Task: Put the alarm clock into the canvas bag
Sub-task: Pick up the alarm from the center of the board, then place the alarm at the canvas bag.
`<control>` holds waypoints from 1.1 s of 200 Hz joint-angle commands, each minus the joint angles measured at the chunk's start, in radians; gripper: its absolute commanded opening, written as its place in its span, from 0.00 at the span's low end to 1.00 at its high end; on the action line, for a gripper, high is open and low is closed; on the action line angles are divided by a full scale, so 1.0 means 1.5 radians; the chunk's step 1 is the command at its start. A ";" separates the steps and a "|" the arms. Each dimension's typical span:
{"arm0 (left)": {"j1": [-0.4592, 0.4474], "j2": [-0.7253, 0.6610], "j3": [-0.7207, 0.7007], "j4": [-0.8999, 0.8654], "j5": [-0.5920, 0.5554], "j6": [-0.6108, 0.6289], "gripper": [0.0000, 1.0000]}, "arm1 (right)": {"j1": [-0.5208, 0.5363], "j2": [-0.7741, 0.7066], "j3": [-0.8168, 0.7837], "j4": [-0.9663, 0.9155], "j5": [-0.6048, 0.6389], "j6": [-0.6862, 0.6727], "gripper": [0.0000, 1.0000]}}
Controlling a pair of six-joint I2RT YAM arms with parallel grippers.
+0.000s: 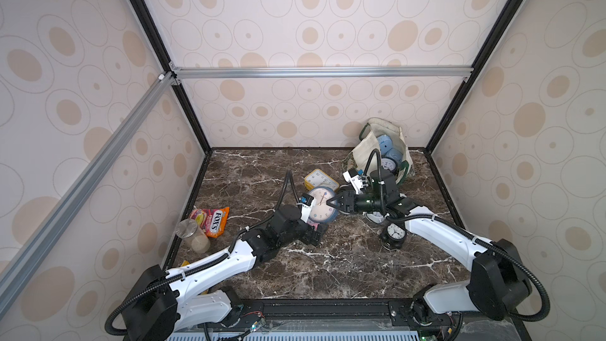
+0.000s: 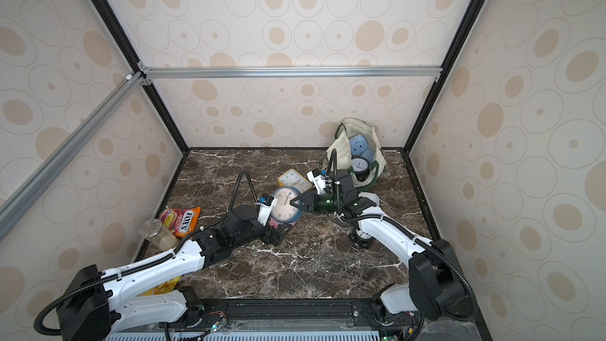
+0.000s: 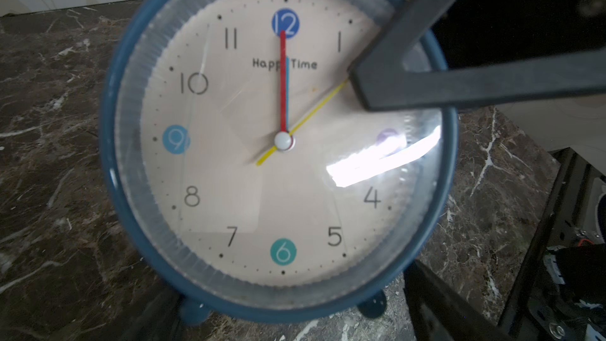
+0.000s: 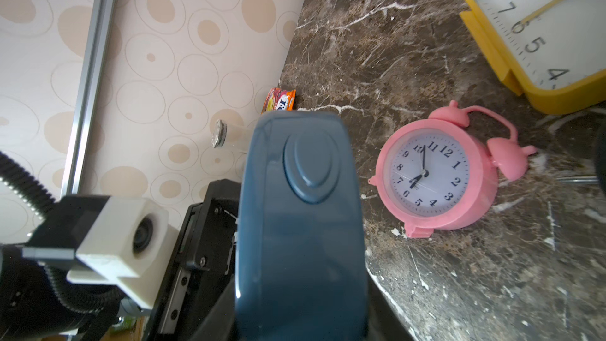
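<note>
In both top views the alarm clock (image 1: 323, 206) (image 2: 286, 208) is over the middle of the surface (image 1: 328, 267) (image 2: 295, 267), well apart from the canvas bag (image 1: 364, 150) (image 2: 338, 151) in the far right corner. The right fingers (image 1: 335, 198) (image 2: 300, 197) clamp its rim, and the left fingers (image 1: 315, 237) (image 2: 277, 237) lie half hidden below. Left wrist: the left fingers (image 3: 429, 300), blurred, spread wide beside its feet. Right wrist: the clock (image 4: 301, 231) nearly hides the right fingers (image 4: 385, 310).

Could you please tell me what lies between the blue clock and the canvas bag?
The right gripper, jaws shut on the blue clock, and its wrist camera lie before the bag, in both top views.
</note>
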 commanded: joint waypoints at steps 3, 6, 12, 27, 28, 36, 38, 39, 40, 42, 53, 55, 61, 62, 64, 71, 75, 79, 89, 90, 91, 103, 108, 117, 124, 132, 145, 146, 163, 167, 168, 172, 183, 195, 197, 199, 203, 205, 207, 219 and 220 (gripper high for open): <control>-0.006 -0.051 0.039 0.062 0.066 -0.008 0.99 | -0.069 -0.051 -0.004 0.033 0.033 0.016 0.18; -0.006 -0.058 0.038 0.064 0.071 -0.012 0.98 | -0.079 -0.058 -0.004 0.033 0.034 0.016 0.18; -0.005 -0.071 0.037 0.069 0.076 -0.016 0.98 | -0.100 -0.072 -0.005 0.032 0.041 0.016 0.18; -0.005 -0.096 0.033 0.075 0.074 -0.029 0.98 | -0.160 -0.110 -0.011 0.033 0.075 0.019 0.18; -0.005 -0.098 0.033 0.075 0.073 -0.030 0.98 | -0.164 -0.112 -0.012 0.033 0.078 0.020 0.18; -0.005 -0.108 0.030 0.076 0.068 -0.034 0.98 | -0.195 -0.132 -0.017 0.039 0.100 0.025 0.17; -0.005 -0.111 0.029 0.077 0.067 -0.035 0.99 | -0.202 -0.136 -0.018 0.043 0.105 0.027 0.17; -0.005 -0.111 0.028 0.077 0.067 -0.035 0.98 | -0.206 -0.137 -0.019 0.044 0.107 0.028 0.17; -0.005 -0.111 0.027 0.077 0.067 -0.035 0.98 | -0.210 -0.139 -0.019 0.047 0.110 0.029 0.17; -0.005 -0.114 0.027 0.077 0.066 -0.036 0.98 | -0.218 -0.143 -0.021 0.050 0.115 0.032 0.17; -0.004 -0.122 0.017 0.081 0.060 -0.042 0.98 | -0.255 -0.159 -0.024 0.056 0.155 0.038 0.17; -0.004 -0.123 0.015 0.081 0.059 -0.043 0.98 | -0.261 -0.161 -0.023 0.055 0.164 0.038 0.17; -0.004 -0.125 0.009 0.085 0.059 -0.047 0.98 | -0.274 -0.165 -0.022 0.057 0.188 0.035 0.17; -0.005 -0.125 0.007 0.086 0.058 -0.048 0.98 | -0.276 -0.165 -0.021 0.057 0.193 0.035 0.17; -0.004 -0.126 0.005 0.087 0.058 -0.049 0.99 | -0.279 -0.166 -0.021 0.058 0.202 0.034 0.17; -0.004 -0.125 -0.003 0.092 0.058 -0.056 0.98 | -0.289 -0.168 -0.018 0.060 0.237 0.029 0.17; -0.004 -0.124 -0.008 0.096 0.059 -0.060 0.98 | -0.294 -0.168 -0.016 0.064 0.255 0.027 0.17; -0.004 -0.123 -0.011 0.099 0.060 -0.065 0.98 | -0.299 -0.165 -0.014 0.070 0.270 0.027 0.17; -0.004 -0.119 -0.018 0.103 0.064 -0.075 0.98 | -0.304 -0.159 -0.008 0.081 0.316 0.020 0.17; -0.004 -0.118 -0.019 0.104 0.064 -0.076 0.98 | -0.304 -0.158 -0.007 0.082 0.322 0.019 0.17; -0.004 -0.118 -0.019 0.104 0.064 -0.077 0.98 | -0.305 -0.158 -0.007 0.084 0.327 0.017 0.17; -0.004 -0.115 -0.026 0.106 0.065 -0.088 0.98 | -0.305 -0.144 -0.001 0.099 0.395 0.006 0.17; -0.004 -0.115 -0.029 0.109 0.065 -0.092 0.98 | -0.307 -0.134 0.001 0.108 0.415 0.009 0.17; -0.004 -0.117 -0.036 0.114 0.064 -0.100 0.98 | -0.308 -0.115 0.002 0.133 0.444 -0.001 0.17; -0.004 -0.119 -0.040 0.118 0.061 -0.105 0.98 | -0.308 -0.099 0.002 0.149 0.473 -0.004 0.16; -0.004 -0.122 -0.045 0.120 0.058 -0.112 0.98 | -0.308 -0.078 -0.004 0.184 0.506 0.003 0.15; -0.005 -0.126 -0.053 0.122 0.054 -0.123 0.98 | -0.308 -0.043 -0.017 0.259 0.547 0.003 0.14; -0.004 -0.127 -0.054 0.123 0.054 -0.124 0.98 | -0.308 -0.043 -0.017 0.259 0.547 0.003 0.14; -0.004 -0.134 -0.069 0.127 0.053 -0.143 0.98 | -0.309 0.008 -0.005 0.311 0.576 0.004 0.14; -0.004 -0.137 -0.073 0.129 0.052 -0.146 0.98 | -0.308 0.020 0.000 0.321 0.580 0.003 0.14; -0.004 -0.137 -0.074 0.128 0.052 -0.147 0.99 | -0.308 0.023 0.001 0.324 0.580 0.003 0.14; -0.004 -0.139 -0.078 0.130 0.051 -0.151 0.98 | -0.309 0.035 0.007 0.335 0.582 0.001 0.14; -0.004 -0.147 -0.088 0.130 0.046 -0.161 0.98 | -0.309 0.067 0.030 0.347 0.579 -0.006 0.14; -0.004 -0.159 -0.096 0.132 0.040 -0.168 0.98 | -0.307 0.101 0.060 0.353 0.567 -0.016 0.14; -0.004 -0.162 -0.098 0.132 0.039 -0.170 0.98 | -0.307 0.107 0.065 0.353 0.565 -0.017 0.14; -0.004 -0.163 -0.099 0.132 0.037 -0.170 0.98 | -0.308 0.115 0.070 0.353 0.564 -0.017 0.14; -0.004 -0.168 -0.103 0.132 0.035 -0.173 0.98 | -0.307 0.128 0.082 0.351 0.559 -0.015 0.14; -0.004 -0.170 -0.104 0.132 0.033 -0.174 0.98 | -0.308 0.134 0.087 0.351 0.558 -0.014 0.14; -0.004 -0.172 -0.106 0.133 0.031 -0.175 0.98 | -0.308 0.141 0.092 0.351 0.555 -0.014 0.14; -0.004 -0.185 -0.111 0.132 0.021 -0.179 0.98 | -0.308 0.175 0.115 0.362 0.536 -0.013 0.14; -0.004 -0.186 -0.112 0.133 0.020 -0.180 0.98 | -0.308 0.177 0.118 0.363 0.534 -0.013 0.14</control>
